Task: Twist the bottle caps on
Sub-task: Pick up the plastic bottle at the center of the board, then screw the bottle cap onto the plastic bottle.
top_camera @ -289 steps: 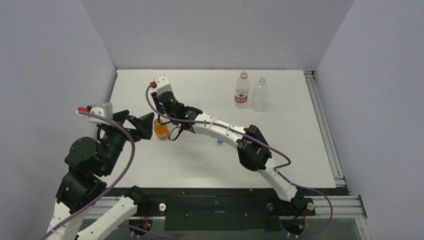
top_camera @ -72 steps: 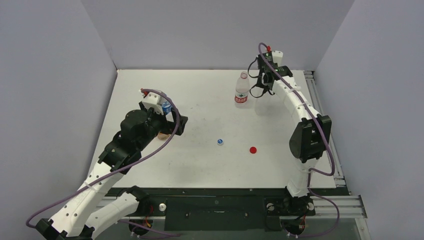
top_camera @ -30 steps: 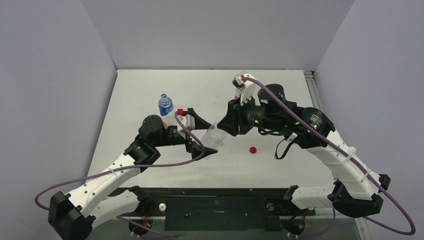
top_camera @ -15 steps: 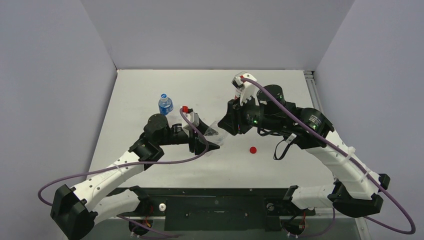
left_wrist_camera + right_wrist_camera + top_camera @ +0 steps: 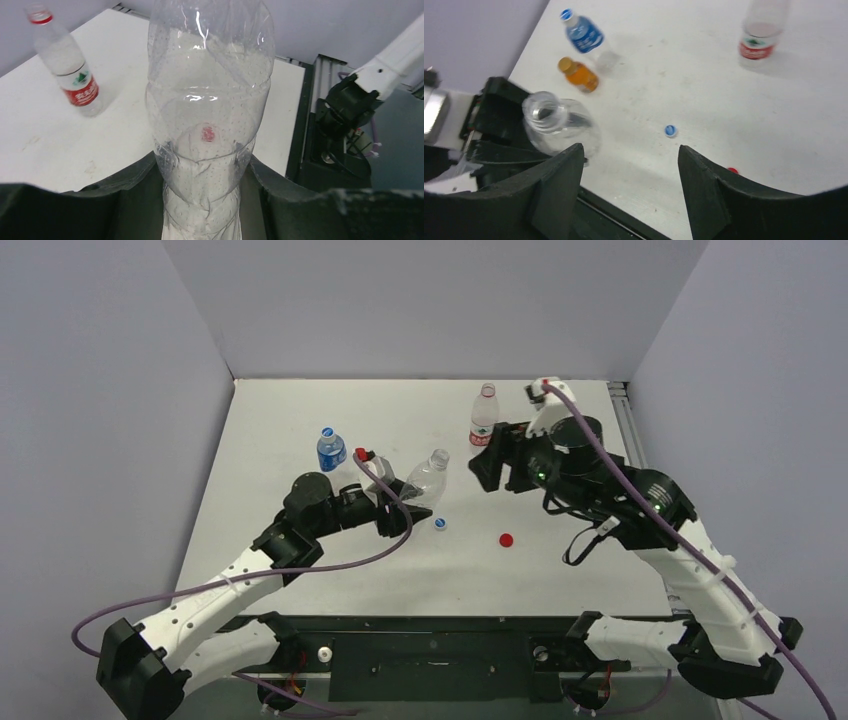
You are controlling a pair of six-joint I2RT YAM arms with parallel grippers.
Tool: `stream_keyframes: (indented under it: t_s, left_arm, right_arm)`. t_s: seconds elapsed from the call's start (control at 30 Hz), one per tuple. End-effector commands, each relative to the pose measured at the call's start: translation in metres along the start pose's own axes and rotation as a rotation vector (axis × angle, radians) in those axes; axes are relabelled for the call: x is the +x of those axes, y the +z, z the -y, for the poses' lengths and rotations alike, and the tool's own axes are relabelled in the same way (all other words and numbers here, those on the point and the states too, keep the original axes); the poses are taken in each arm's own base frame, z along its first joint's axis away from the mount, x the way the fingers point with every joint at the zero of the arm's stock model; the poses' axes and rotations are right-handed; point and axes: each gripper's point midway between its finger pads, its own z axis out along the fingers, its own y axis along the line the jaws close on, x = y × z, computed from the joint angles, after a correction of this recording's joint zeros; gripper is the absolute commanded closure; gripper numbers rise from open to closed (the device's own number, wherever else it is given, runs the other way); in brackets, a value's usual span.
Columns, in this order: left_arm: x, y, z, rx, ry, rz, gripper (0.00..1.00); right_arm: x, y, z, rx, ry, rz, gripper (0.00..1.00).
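Cap of blue-and-white plastic (image 5: 669,130) is seen ahead of the parted right gripper (image 5: 629,155); a clear plastic bottle (image 5: 210,100) is clamped by the left gripper (image 5: 205,200).

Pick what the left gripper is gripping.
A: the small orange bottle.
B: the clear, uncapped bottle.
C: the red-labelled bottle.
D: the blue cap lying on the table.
B: in the left wrist view the left gripper is closed against both sides of the clear bottle. The right wrist view shows that bottle's neck open, with no cap on it.
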Motion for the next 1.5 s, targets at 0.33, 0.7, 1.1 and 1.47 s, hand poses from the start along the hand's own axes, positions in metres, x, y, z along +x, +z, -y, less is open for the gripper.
stream_keyframes:
  t_s: [0.33, 0.7, 1.1, 1.47]
  left_arm:
    - [0.000, -0.042, -0.051, -0.337, 0.073, -0.067, 0.68]
    - [0.009, -0.054, -0.033, -0.283, 0.077, -0.093, 0.65]
    - [0.017, -0.061, -0.036, -0.305, 0.092, -0.097, 0.65]
    - [-0.002, -0.091, -0.053, -0.495, 0.117, -0.015, 0.65]
  right_arm:
    - [0.135, 0.010, 0.176, 0.646, 0.213, -0.085, 0.42]
    - [0.221, 0.085, 0.203, 0.685, 0.224, -0.225, 0.46]
    - [0.222, 0.122, 0.178, 0.632, 0.171, -0.250, 0.51]
    - [0.222, 0.194, 0.111, 0.539, 0.049, -0.323, 0.54]
